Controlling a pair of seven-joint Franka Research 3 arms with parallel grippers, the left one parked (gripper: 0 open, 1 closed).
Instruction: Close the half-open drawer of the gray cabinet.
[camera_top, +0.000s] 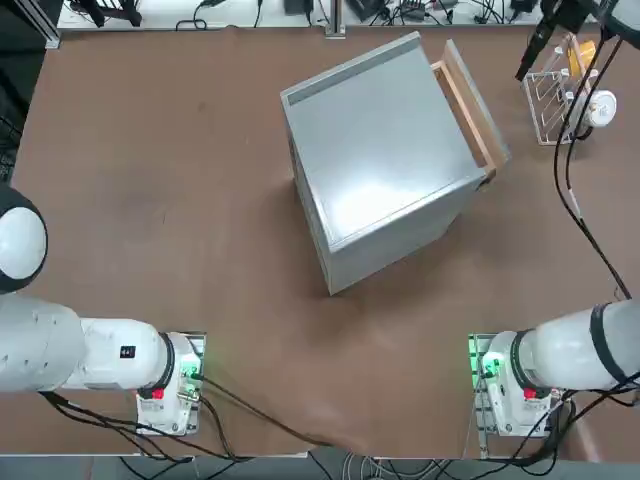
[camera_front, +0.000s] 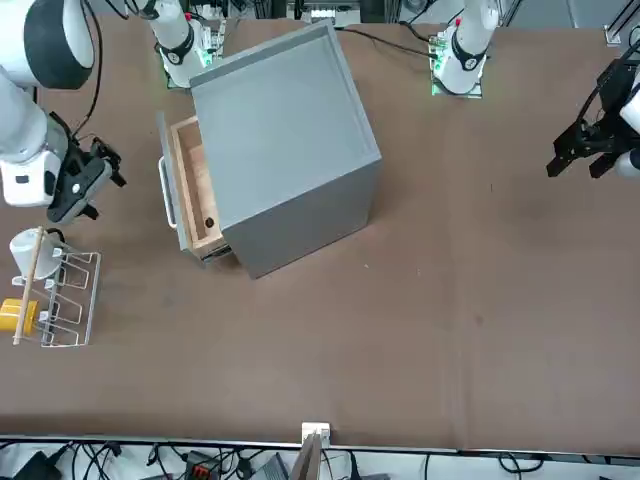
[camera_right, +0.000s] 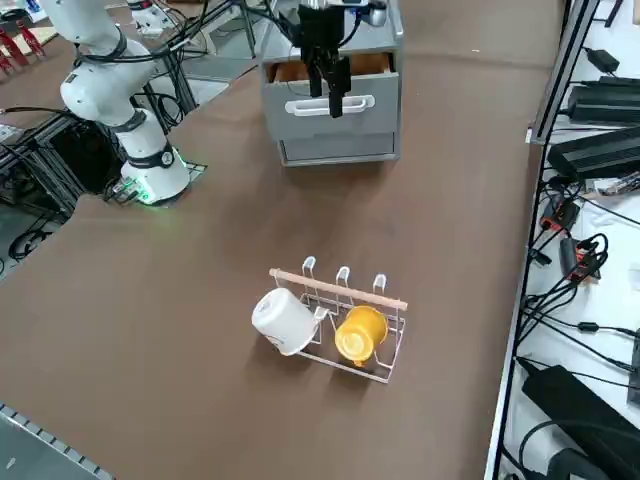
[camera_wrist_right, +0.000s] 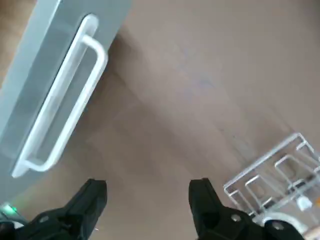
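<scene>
Right gripper (camera_wrist_right: 147, 192) hangs in the air with its jaws spread wide and nothing between them, just off the drawer's (camera_front: 186, 190) front panel, between it and the wire rack (camera_right: 345, 320). The pale bar handle (camera_wrist_right: 62, 97) on that panel sits apart from the fingertips (camera_wrist_right: 95, 192). The drawer stands part-way out of the gray cabinet (camera_top: 385, 160), on the cabinet's right-hand face, tan wood showing inside; a small dark spot shows inside. The rack holds a white cup (camera_right: 283, 320) and a yellow cup (camera_right: 360, 333). No readable writing anywhere.
</scene>
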